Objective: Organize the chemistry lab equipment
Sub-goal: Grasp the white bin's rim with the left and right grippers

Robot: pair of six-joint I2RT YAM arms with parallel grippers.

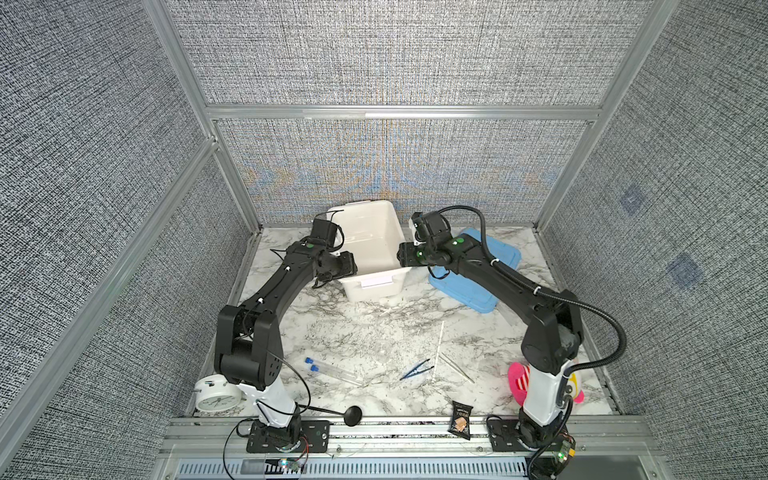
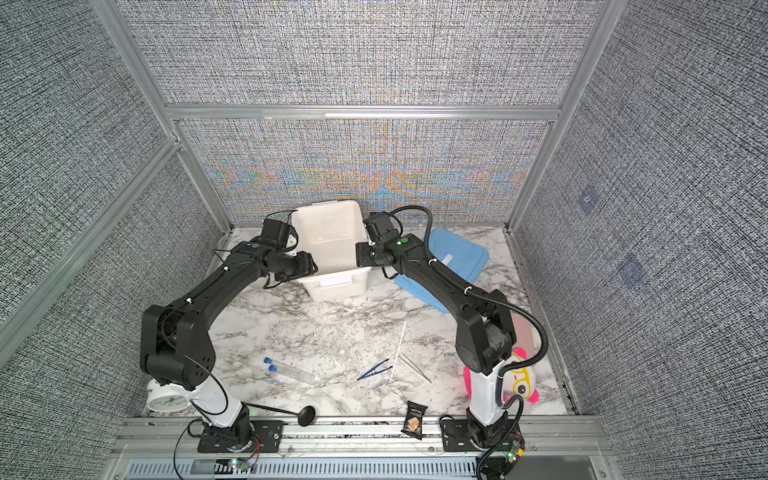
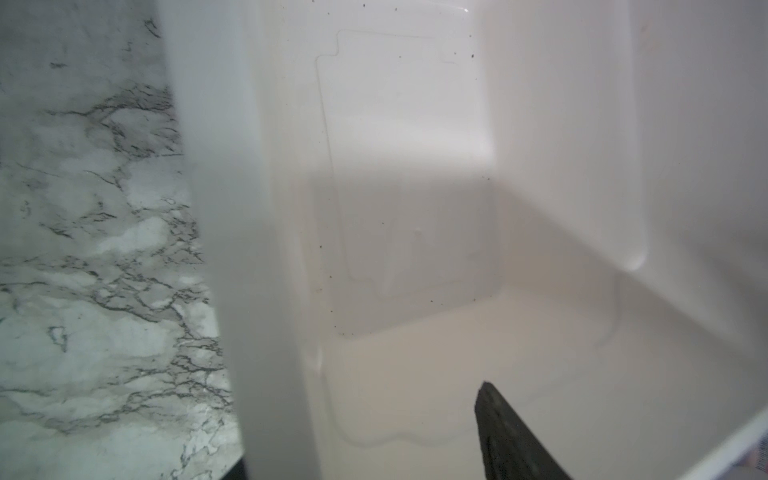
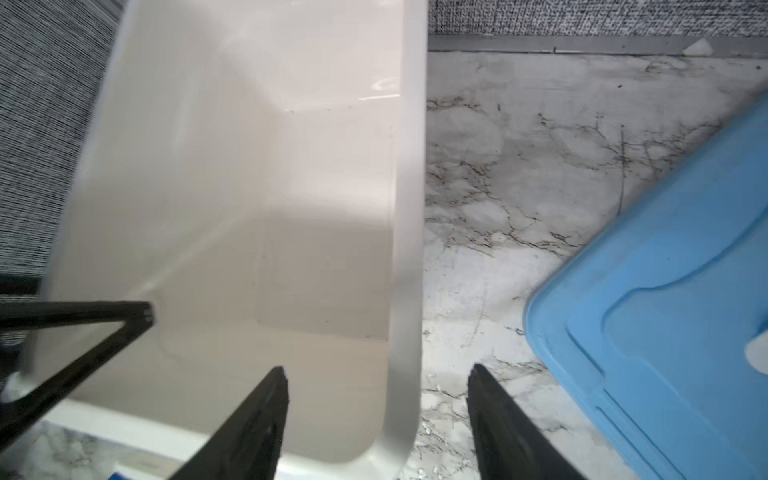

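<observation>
The left hand [image 1: 353, 269] and right hand [image 4: 379, 368], both spread, straddle the side walls of the white rectangular plastic bin [image 1: 374, 286]. Closing both evenly should keep it square. The clear blue-capped tubes [image 1: 332, 371] and dark blue plastic tweezers [image 1: 415, 370] lie lower centre on the marble table [image 1: 353, 332].

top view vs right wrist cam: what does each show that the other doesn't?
Top view only: two blue-capped tubes, blue tweezers, white stick, silver tweezers, clock, plush toy, snack packet. Right wrist only: fingers of the right tool straddling the rim of the white bin, gaps either side. Shared: the bin, blue lid, marble table.
</observation>
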